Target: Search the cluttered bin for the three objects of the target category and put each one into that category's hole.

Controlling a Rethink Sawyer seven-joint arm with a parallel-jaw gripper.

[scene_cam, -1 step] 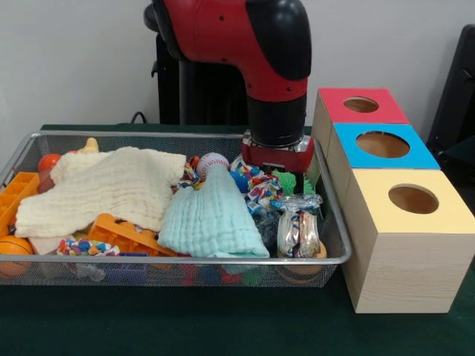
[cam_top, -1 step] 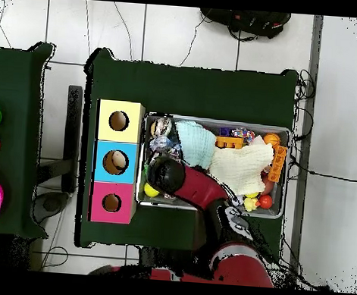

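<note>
Bin on tabletop: cloths, toys, balls heaped; gripper sunk in right-end clutter, grip state indiscernible; blue box shows something in its hole, remaining targets apparently unsorted.

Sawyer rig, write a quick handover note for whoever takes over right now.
Gripper: down in the mesh bin at the end beside the boxes; open or shut cannot be told.
Bin: cluttered, with a cream cloth and a mint cloth covering much of the toys.
Boxes: red, blue and yellow holes stand beside the bin.
Done: no deposits can be confirmed.
Left: find the three targets and drop each in.
</note>
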